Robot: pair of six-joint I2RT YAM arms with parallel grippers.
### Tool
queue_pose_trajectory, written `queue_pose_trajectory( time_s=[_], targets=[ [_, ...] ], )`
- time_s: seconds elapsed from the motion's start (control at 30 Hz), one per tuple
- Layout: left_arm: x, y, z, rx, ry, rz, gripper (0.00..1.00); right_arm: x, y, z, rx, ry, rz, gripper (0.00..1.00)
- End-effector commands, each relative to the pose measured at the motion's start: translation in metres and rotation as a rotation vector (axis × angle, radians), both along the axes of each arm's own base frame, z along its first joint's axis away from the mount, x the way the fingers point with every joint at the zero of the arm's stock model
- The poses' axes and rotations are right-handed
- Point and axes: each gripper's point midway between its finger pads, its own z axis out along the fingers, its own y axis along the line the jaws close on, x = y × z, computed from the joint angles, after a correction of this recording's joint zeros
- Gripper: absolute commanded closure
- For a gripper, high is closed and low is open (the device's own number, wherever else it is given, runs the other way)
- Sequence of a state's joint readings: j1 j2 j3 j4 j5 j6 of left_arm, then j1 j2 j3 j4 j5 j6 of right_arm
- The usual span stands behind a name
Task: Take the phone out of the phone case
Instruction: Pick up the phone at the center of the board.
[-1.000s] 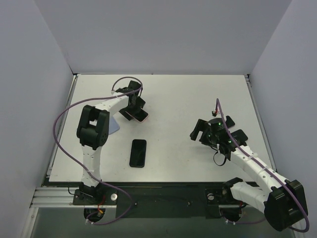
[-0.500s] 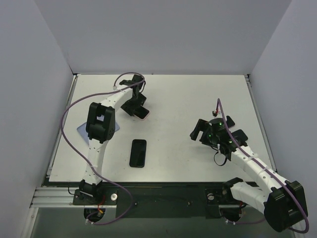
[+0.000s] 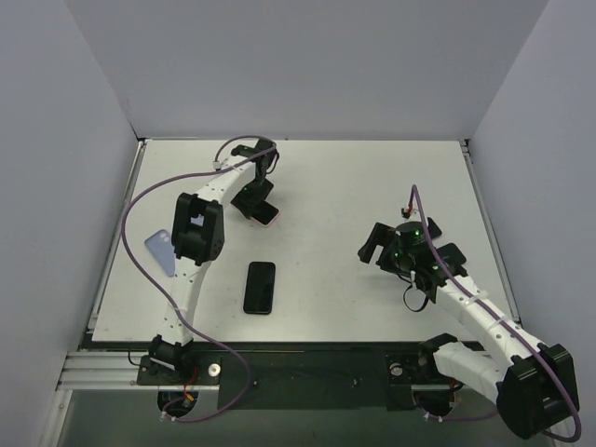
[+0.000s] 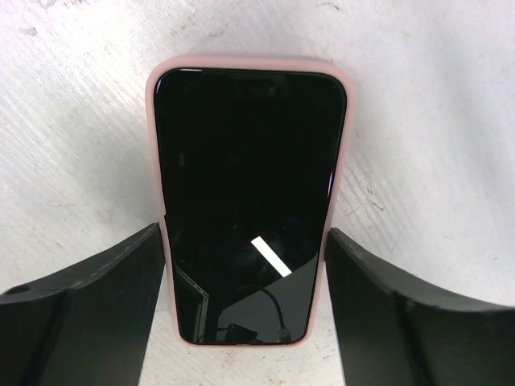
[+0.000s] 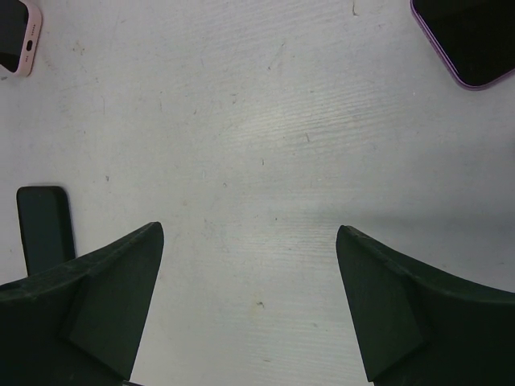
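Nearest the arm bases a bare black handset point(image 3: 260, 287) lies flat on the surface point(image 3: 354, 186). A little beyond it to the right, the right claw point(image 5: 248, 257) hangs spread and grips nothing, with a purple-cased handset point(image 5: 467, 40) just off its far right side. The task's phone point(image 4: 245, 185) is farther back on the left half, lying flat and face up in its pink case point(image 4: 249, 63). The left claw point(image 4: 244, 241) is right over it, fingers spread wide, one on each long side of the phone's near end and gripping it. The phone's long axis runs straight away from the claw between the fingers, so they pinch it across its width. The left arm is plainly the nearer one; the right claw sits well apart.
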State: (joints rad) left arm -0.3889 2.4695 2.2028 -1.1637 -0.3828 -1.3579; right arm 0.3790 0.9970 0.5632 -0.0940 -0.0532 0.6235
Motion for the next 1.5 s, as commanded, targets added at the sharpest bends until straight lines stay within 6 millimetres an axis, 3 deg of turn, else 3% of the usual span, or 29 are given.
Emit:
queue_pose_trajectory(
  time_s=[0.0,0.03,0.07,0.1,0.13,0.23,0.27,0.3,0.33,0.37,0.4,0.43,0.47,0.5,0.53,0.57,0.6,0.63,0.67,0.77,0.83,1.03,1.2,1.27,1.3,1.37,1.4,1.43,1.47],
  targets=[
    [-0.038,0.032,-0.044,0.110,0.174,-0.012,0.41,0.000,-0.002,0.009,-0.002,-0.022,0.003,0.17],
    [-0.027,0.029,-0.036,0.089,0.125,-0.041,0.49,-0.001,-0.002,0.010,-0.001,-0.019,0.006,0.17],
    [-0.029,0.030,-0.037,0.087,0.118,-0.063,0.72,-0.001,-0.001,0.011,0.003,-0.021,0.009,0.17],
    [-0.019,0.027,-0.024,0.073,0.061,-0.090,0.81,-0.002,0.000,0.011,0.006,-0.015,0.015,0.17],
    [-0.023,0.030,-0.022,0.077,0.060,-0.105,0.88,-0.003,0.002,0.012,0.015,-0.010,0.022,0.17],
    [-0.012,0.025,0.023,0.037,-0.071,-0.195,1.00,-0.008,0.013,0.004,0.061,0.069,0.074,0.15],
    [-0.019,0.021,0.043,0.009,-0.101,-0.250,1.00,-0.010,0.018,0.005,0.074,0.085,0.098,0.14],
    [-0.012,0.010,0.053,-0.031,-0.175,-0.284,1.00,-0.013,0.019,-0.001,0.065,0.119,0.117,0.14],
    [-0.029,0.001,0.067,-0.092,-0.198,-0.357,1.00,-0.016,0.025,-0.001,0.072,0.127,0.148,0.14],
    [-0.020,-0.015,0.081,-0.155,-0.292,-0.396,1.00,-0.017,0.026,-0.002,0.069,0.134,0.159,0.13],
    [-0.041,-0.026,0.093,-0.243,-0.318,-0.443,1.00,-0.019,0.031,0.000,0.071,0.130,0.185,0.13],
    [-0.038,-0.038,0.107,-0.301,-0.396,-0.473,1.00,-0.018,0.034,0.004,0.076,0.112,0.199,0.13],
    [-0.062,-0.045,0.115,-0.376,-0.413,-0.495,1.00,-0.021,0.041,0.008,0.095,0.100,0.232,0.13],
    [-0.074,-0.051,0.112,-0.422,-0.439,-0.506,1.00,-0.019,0.047,0.015,0.118,0.072,0.246,0.12],
    [-0.086,-0.061,0.133,-0.482,-0.485,-0.508,1.00,-0.024,0.060,0.023,0.159,0.056,0.299,0.12],
    [-0.097,-0.063,0.127,-0.510,-0.501,-0.500,1.00,-0.022,0.072,0.035,0.223,0.024,0.327,0.12],
    [-0.107,-0.076,0.154,-0.583,-0.574,-0.503,1.00,-0.026,0.085,0.044,0.263,-0.004,0.370,0.12],
    [-0.119,-0.074,0.141,-0.580,-0.553,-0.482,1.00,-0.025,0.099,0.059,0.325,-0.045,0.395,0.12],
    [-0.131,-0.085,0.156,-0.620,-0.594,-0.483,1.00,-0.033,0.113,0.068,0.352,-0.063,0.442,0.12],
    [-0.154,-0.096,0.159,-0.623,-0.608,-0.470,1.00,-0.038,0.137,0.096,0.368,-0.145,0.493,0.13],
    [-0.169,-0.108,0.168,-0.647,-0.631,-0.465,1.00,-0.046,0.149,0.098,0.345,-0.154,0.518,0.14],
    [-0.204,-0.142,0.191,-0.706,-0.655,-0.519,1.00,-0.036,0.156,0.082,0.304,-0.129,0.463,0.21],
    [-0.221,-0.159,0.204,-0.713,-0.657,-0.556,1.00,-0.026,0.156,0.069,0.274,-0.095,0.415,0.40],
    [-0.223,-0.165,0.215,-0.712,-0.682,-0.575,1.00,-0.028,0.164,0.073,0.301,-0.095,0.449,0.63],
    [-0.224,-0.166,0.216,-0.703,-0.686,-0.593,1.00,-0.028,0.165,0.075,0.308,-0.100,0.459,0.93],
    [-0.223,-0.162,0.225,-0.675,-0.703,-0.611,0.76,-0.032,0.166,0.079,0.322,-0.114,0.479,1.00],
    [-0.223,-0.160,0.230,-0.662,-0.708,-0.617,0.51,-0.037,0.170,0.082,0.351,-0.118,0.508,1.00],
    [-0.223,-0.153,0.239,-0.637,-0.736,-0.625,0.43,-0.038,0.170,0.091,0.376,-0.141,0.512,1.00],
    [-0.220,-0.146,0.243,-0.602,-0.752,-0.617,0.20,-0.039,0.170,0.094,0.408,-0.151,0.504,1.00]
  ],
)
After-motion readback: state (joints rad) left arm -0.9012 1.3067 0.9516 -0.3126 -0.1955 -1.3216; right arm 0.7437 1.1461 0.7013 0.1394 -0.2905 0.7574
